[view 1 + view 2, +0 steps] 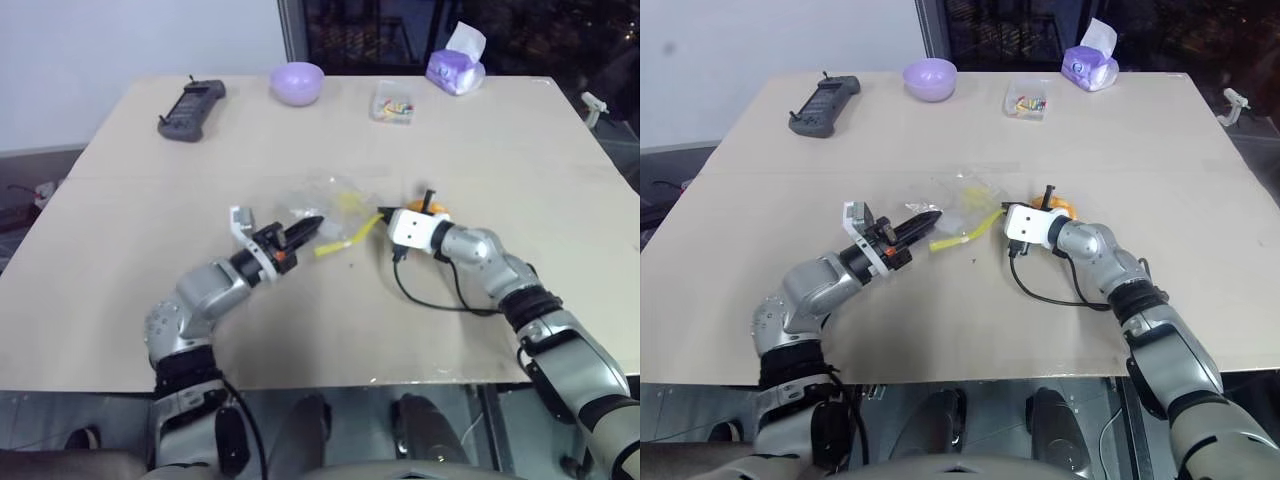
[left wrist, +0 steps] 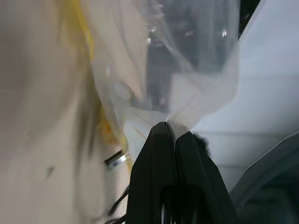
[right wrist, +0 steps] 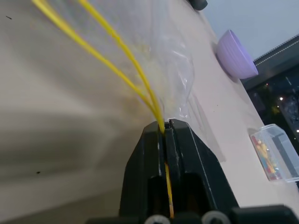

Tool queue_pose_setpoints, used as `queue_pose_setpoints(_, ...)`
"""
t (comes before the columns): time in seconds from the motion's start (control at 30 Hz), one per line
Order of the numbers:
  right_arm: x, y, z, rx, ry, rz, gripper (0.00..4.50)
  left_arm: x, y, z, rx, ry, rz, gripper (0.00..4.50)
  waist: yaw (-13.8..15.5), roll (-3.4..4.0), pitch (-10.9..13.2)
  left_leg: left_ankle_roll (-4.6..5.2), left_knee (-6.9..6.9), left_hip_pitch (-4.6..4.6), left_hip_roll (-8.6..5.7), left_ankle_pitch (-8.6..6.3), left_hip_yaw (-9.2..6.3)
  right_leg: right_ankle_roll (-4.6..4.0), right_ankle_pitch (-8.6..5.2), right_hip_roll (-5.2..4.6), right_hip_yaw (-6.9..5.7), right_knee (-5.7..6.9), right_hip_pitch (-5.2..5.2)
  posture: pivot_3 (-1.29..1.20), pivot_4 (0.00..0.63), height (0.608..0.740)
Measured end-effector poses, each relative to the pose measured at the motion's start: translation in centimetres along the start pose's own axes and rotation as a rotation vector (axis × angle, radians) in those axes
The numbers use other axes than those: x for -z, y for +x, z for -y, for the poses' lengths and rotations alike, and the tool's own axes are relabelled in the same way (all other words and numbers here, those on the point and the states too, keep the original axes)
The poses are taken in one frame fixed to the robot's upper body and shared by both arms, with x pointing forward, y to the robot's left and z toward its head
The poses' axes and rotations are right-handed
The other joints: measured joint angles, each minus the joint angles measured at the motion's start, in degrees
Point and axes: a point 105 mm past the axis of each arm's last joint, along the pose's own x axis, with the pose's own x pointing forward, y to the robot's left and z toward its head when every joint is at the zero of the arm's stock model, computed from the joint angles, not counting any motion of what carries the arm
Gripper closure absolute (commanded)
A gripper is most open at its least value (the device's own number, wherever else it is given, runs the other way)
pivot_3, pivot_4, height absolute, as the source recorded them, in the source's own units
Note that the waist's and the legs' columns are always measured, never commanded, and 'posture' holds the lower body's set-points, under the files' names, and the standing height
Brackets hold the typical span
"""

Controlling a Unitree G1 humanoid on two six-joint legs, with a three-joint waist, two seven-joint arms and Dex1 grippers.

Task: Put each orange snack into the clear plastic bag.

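Clear plastic bag [image 1: 325, 205] at table [image 1: 120, 260] centre, pinched from both sides: left gripper [image 1: 308, 229] clamped on film at 8 o'clock, right gripper [image 3: 164, 126] clamped on yellow seal strip [image 1: 340, 241] at 4 o'clock. Orange snack [image 1: 436, 209] at 3 o'clock of bag, partly hidden behind right wrist. Purple bowl [image 1: 297, 82], small clear box [image 1: 392, 103], tissue pack [image 1: 456, 68] and black controller [image 1: 191, 109] well apart toward 12 o'clock.

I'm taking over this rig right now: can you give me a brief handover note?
Left gripper: fingers shut on the crinkly clear plastic bag, pinching its film.
Right gripper: fingers shut on the bag's yellow seal strip.
The bag lies mid-table, held between both grippers. The round orange snack sits on the table just behind the right gripper, outside the bag.
Done: bag gripped on both sides.
Left: open the bag and put the snack in.
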Motion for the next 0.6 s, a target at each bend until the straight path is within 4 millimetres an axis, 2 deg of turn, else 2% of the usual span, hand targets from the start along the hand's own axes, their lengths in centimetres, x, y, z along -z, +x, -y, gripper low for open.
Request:
queue_pose_setpoints(0.1,-0.2,0.0,0.2,0.002,0.013,0.004,4.50,-0.5,-0.5,0.0,-0.017,0.088,0.008,2.81,0.0,0.00,0.0,0.00,-0.01,0.00,0.00,0.00,0.00,0.00,0.00,0.00,0.00,-0.01,0.00,0.00,0.150,0.740)
queue_pose_setpoints(0.23,-0.9,0.3,0.8,0.026,0.034,0.016,4.50,-1.7,-1.8,-0.1,-0.052,0.241,0.032,2.81,-0.1,0.01,0.0,0.00,-0.09,0.00,0.02,0.00,0.00,-0.01,-0.01,0.04,0.00,-0.03,-0.03,0.00,0.150,0.740)
queue_pose_setpoints(0.27,-1.1,0.5,1.1,0.037,0.052,0.016,4.50,-1.7,-2.8,1.3,0.005,0.343,0.016,2.81,-0.1,0.00,0.0,0.00,-0.12,-0.01,0.02,0.00,0.00,-0.02,-0.01,0.03,0.01,-0.04,-0.06,0.00,0.150,0.740)
queue_pose_setpoints(0.33,-1.1,0.5,1.2,0.043,0.062,0.014,4.50,-1.5,-3.4,2.5,0.054,0.411,-0.006,2.81,-0.1,-0.02,0.0,0.00,-0.18,-0.02,0.05,0.00,0.02,-0.02,-0.01,0.05,0.02,-0.08,-0.07,0.00,0.150,0.740)
queue_pose_setpoints(0.37,-1.3,0.9,1.3,0.048,0.085,0.003,4.50,-0.9,-5.2,5.8,0.202,0.603,-0.069,2.81,-0.1,-0.02,0.0,0.00,-0.25,-0.03,0.03,0.00,0.04,-0.03,-0.02,0.03,0.02,-0.11,-0.09,0.00,0.150,0.740)
queue_pose_setpoints(0.4,-1.2,1.0,1.5,0.055,0.085,-0.010,4.50,-0.8,-5.8,7.5,0.259,0.698,-0.083,2.81,-0.1,-0.02,0.1,-0.02,-0.34,-0.01,0.04,0.01,0.05,-0.03,-0.02,0.03,0.02,-0.14,-0.10,0.00,0.150,0.740)
queue_pose_setpoints(0.47,-1.3,1.3,1.9,0.070,0.073,-0.023,4.50,-0.9,-6.1,8.9,0.296,0.794,-0.091,2.81,0.1,0.02,0.1,-0.03,-0.41,0.03,0.02,0.02,0.05,-0.04,-0.02,0.00,0.01,-0.15,-0.10,0.00,0.150,0.740)
queue_pose_setpoints(0.53,-2.5,2.3,2.9,0.114,0.052,-0.024,4.50,-0.4,-5.5,10.3,0.348,0.987,-0.115,2.81,0.2,0.02,0.1,-0.04,-0.42,0.05,0.02,0.02,0.04,-0.04,-0.02,0.01,0.00,-0.15,-0.08,0.00,0.150,0.740)
queue_pose_setpoints(0.6,-3.0,2.7,3.1,0.122,0.058,-0.016,4.50,0.0,-5.0,10.2,0.348,1.032,-0.127,2.81,0.1,0.01,0.1,-0.04,-0.42,0.04,0.02,0.02,0.04,-0.04,-0.02,0.01,0.01,-0.17,-0.08,0.00,0.150,0.740)
